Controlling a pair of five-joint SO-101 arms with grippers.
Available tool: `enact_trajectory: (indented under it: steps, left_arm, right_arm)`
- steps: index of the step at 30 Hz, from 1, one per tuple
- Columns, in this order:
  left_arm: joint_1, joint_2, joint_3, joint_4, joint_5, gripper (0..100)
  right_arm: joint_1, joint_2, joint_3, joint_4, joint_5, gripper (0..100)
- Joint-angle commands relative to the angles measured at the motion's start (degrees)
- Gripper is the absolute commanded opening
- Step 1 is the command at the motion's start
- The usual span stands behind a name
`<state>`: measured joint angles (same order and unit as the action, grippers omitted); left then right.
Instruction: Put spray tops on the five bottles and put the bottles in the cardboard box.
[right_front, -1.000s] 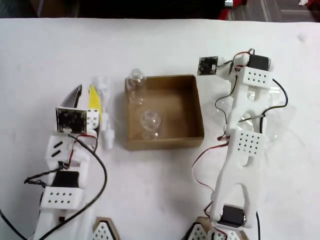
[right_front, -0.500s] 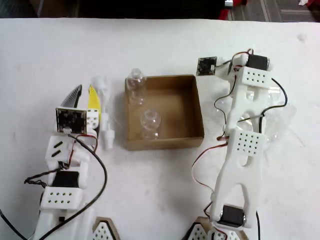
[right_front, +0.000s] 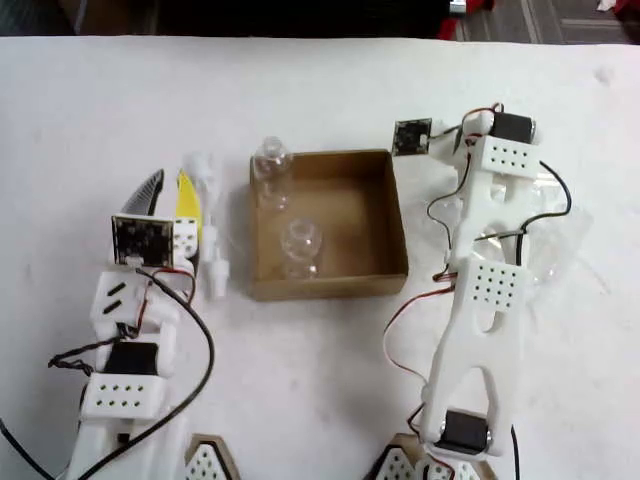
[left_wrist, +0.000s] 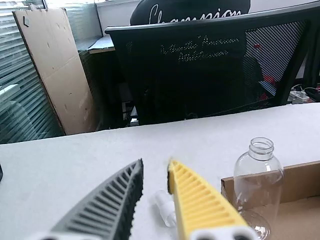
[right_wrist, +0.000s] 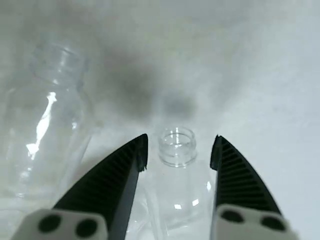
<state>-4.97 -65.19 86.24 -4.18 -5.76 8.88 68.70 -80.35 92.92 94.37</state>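
The cardboard box (right_front: 385, 262) sits in the middle of the white table (right_front: 320, 90), open side up. One clear bottle (right_front: 299, 246) stands inside it with no top on. A second uncapped bottle (right_front: 271, 166) stands at the box's far left corner; whether it is inside the wall or just against it cannot be told.

Two white spray tops (right_front: 212, 262) lie on the table in a line just left of the box. The left claw (right_front: 166, 192) rests beside them on the side away from the box. Its grey and yellow fingers are parted and hold nothing.

The right arm (right_front: 487, 290) stretches over the table right of the box, above more clear bottles (right_front: 560, 235). In the right wrist view the right claw (right_wrist: 179, 148) is spread wide. Its black fingers (right_wrist: 125, 170) sit on either side of an uncapped bottle's neck (right_wrist: 177, 141) without touching it. Another uncapped bottle (right_wrist: 47, 125) lies just beside it.
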Motion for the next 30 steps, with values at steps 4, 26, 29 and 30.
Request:
enact_trajectory:
  steps: [4,26,29,30]
  left_arm:
    - [-0.1,0.1,-1.0,-1.8,-0.5,8]
    - [-0.1,0.1,-1.0,-1.8,-0.5,8]
    - [-0.1,0.1,-1.0,-1.8,-0.5,8]
    - [-0.1,0.1,-1.0,-1.8,-0.5,8]
  right_arm:
    - [-0.7,-1.2,-4.7,0.2,0.6,13.9]
    - [-0.7,-1.7,-10.6,5.4,0.3,19.0]
    - [-0.7,-0.3,-10.6,5.2,0.5,18.7]
    - [-0.7,0.4,-10.7,5.1,0.6,18.0]
